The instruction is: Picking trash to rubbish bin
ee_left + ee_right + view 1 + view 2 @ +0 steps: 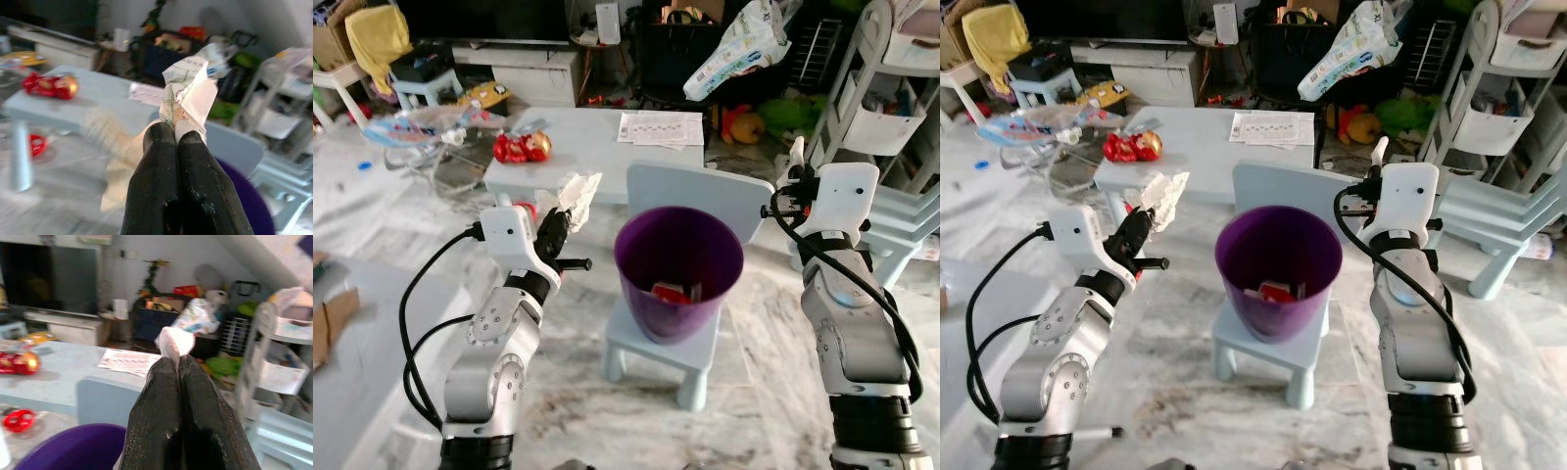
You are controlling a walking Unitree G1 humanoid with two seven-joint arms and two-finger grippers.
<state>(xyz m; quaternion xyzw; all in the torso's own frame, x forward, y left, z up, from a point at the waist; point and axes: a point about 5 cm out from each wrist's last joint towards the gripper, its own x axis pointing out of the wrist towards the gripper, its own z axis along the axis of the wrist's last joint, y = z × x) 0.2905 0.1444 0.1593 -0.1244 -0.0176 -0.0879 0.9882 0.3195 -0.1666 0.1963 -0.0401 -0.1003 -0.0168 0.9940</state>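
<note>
At lower left the left gripper (560,223) pinches crumpled paper (578,189), fingers closed. At centre the purple bin (677,269) sits on a chair (697,188), red trash half-hidden inside. At right the right gripper (795,157) clamps something white (175,341), mostly hidden. Beyond, the table (592,142).

Even, bright indoor light with soft shadows; head views sharp, both wrist views blurred and softly out of focus.
</note>
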